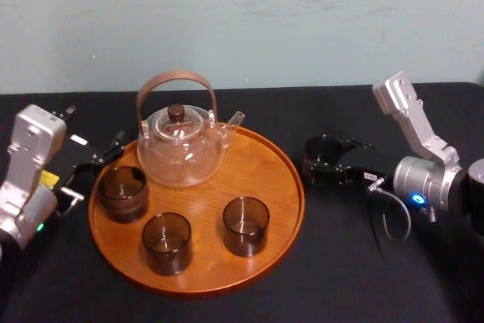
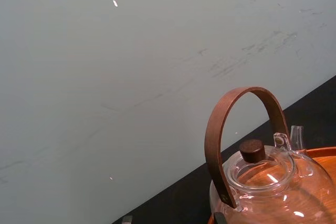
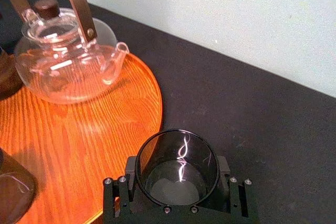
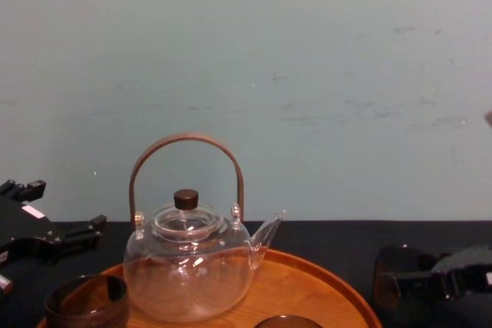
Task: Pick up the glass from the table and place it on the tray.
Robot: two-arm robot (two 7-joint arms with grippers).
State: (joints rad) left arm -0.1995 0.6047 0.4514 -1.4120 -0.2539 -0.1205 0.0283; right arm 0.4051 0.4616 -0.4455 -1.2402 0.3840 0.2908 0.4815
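A dark smoky glass (image 1: 324,155) is held just above the black table (image 1: 340,262), just right of the round orange-brown wooden tray (image 1: 253,168). My right gripper (image 1: 327,161) is shut on the glass, one black finger against each side of it. In the right wrist view the glass (image 3: 177,169) sits upright between the fingers (image 3: 122,190), a short way off the tray's rim (image 3: 155,95). The chest view shows it low at the right (image 4: 393,278). My left gripper (image 1: 92,140) rests open at the tray's left side, holding nothing.
On the tray stand a clear glass teapot (image 1: 181,147) with a brown hoop handle and three dark glasses (image 1: 122,192) (image 1: 166,242) (image 1: 246,225). Bare wood shows on the tray's right part. A pale wall runs behind the table.
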